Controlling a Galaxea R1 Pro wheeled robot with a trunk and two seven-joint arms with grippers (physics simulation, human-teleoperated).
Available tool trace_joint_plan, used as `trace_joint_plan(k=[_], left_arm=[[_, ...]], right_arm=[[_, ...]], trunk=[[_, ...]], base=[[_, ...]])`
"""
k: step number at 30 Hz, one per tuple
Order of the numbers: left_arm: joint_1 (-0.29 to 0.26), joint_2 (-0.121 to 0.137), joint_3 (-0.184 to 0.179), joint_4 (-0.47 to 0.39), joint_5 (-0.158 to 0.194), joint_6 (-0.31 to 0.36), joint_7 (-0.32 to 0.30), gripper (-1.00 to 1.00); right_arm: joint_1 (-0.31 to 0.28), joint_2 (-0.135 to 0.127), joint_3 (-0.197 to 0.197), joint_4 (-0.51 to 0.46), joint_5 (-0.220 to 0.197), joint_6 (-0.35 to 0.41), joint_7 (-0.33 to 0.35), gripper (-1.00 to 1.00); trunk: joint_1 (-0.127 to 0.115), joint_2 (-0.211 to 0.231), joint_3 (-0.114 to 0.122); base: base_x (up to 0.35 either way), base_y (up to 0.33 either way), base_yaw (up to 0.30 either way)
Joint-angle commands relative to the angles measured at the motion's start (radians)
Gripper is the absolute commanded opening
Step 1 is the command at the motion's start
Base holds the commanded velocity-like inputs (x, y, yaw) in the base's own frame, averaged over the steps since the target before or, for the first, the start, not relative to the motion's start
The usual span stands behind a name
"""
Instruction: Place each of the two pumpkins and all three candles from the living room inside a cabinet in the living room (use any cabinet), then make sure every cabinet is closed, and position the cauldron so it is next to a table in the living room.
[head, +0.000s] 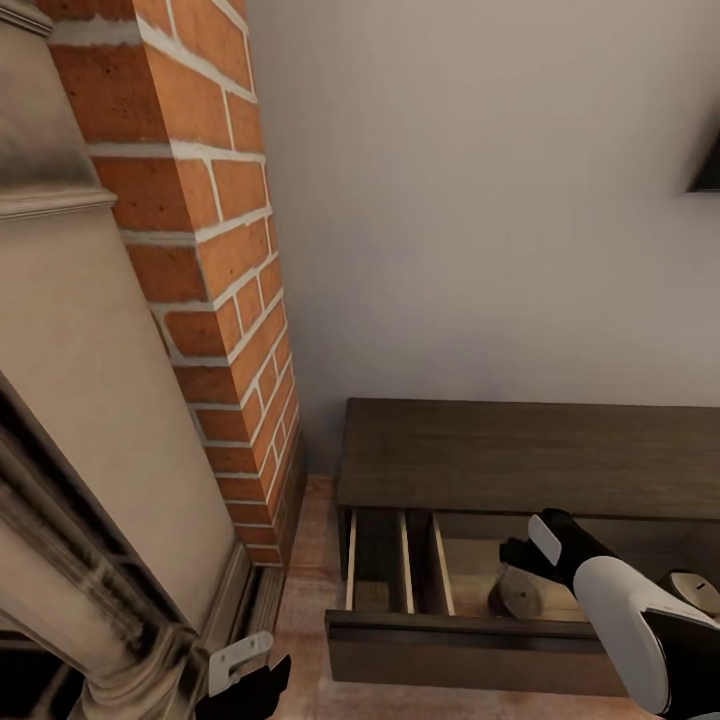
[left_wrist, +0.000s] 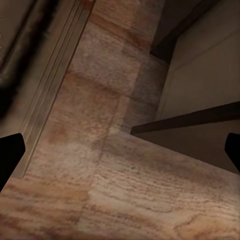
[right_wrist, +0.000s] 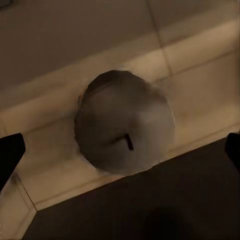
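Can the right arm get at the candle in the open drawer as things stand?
Probably yes. The right gripper hangs open just above the candle, which lies in the open drawer of the cabinet with nothing over it; the fingertips sit wide on either side.

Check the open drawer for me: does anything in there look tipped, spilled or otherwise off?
No: the squat cream candle in the pulled-out drawer of the long dark-brown wood cabinet stands upright, its flat wick end facing up. It sits just below the open right tool. Nothing looks spilled or damaged.

Likely living room, brick fireplace, cabinet
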Motion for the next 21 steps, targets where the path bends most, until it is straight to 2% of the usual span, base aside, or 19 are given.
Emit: trace_joint_plan(k=[1,6,10,13,14,16,17,18,19,21], left_arm=[[0.0,0.0,0.0,0.0,0.0,0.0,0.0,1.0],[0.0,0.0,0.0,0.001,0.0,0.0,0.001,1.0],[-0.001,0.0,0.0,0.002,-0.001,0.0,0.0,1.0],[-0.001,0.0,0.0,0.003,0.0,0.0,0.0,1.0],[-0.001,-0.001,-0.001,0.003,0.0,0.0,0.0,1.0],[-0.002,-0.001,-0.001,0.003,0.0,0.0,0.0,1.0],[-0.002,0.0,-0.001,0.003,0.0,0.0,0.0,1.0],[-0.002,0.0,-0.001,0.003,0.0,0.0,0.0,1.0],[-0.002,0.0,-0.001,0.003,0.0,0.0,0.0,1.0],[-0.002,-0.001,-0.001,0.003,0.0,0.0,0.0,1.0]], right_arm=[[0.0,0.0,0.0,0.0,0.0,-0.006,0.0,1.0],[0.001,-0.001,0.001,-0.008,-0.001,-0.02,0.002,1.0],[0.009,-0.005,0.003,-0.094,-0.004,-0.015,0.013,1.0],[0.03,-0.009,0.001,-0.223,-0.006,0.01,0.015,1.0],[0.062,-0.011,0.001,-0.325,-0.007,0.029,0.024,1.0],[0.109,-0.012,0.0,-0.457,-0.009,0.04,0.052,1.0],[0.122,-0.011,0.0,-0.489,-0.01,0.043,0.057,1.0],[0.155,-0.011,0.0,-0.581,-0.011,0.068,0.067,1.0],[0.192,-0.014,0.0,-0.704,-0.012,0.177,0.075,1.0],[0.204,-0.018,-0.001,-0.759,-0.011,0.266,0.077,1.0]], trunk=[[0.0,0.0,0.0],[0.0,0.0,0.0],[0.0,0.0,0.0],[0.0,0.0,0.0],[0.0,0.0,0.0],[0.0,0.0,0.0],[0.0,0.0,0.0],[0.0,0.0,0.0],[0.0,0.0,0.0],[0.0,0.0,0.0]], base=[[0.0,0.0,0.0],[-0.035,-0.003,0.0],[-0.264,-0.071,0.0],[-0.26,-0.059,0.0],[-0.079,-0.015,0.0],[-0.041,-0.008,0.0],[-0.026,-0.005,0.0],[-0.013,-0.003,0.0],[-0.003,-0.001,0.0],[-0.002,0.0,0.0]])
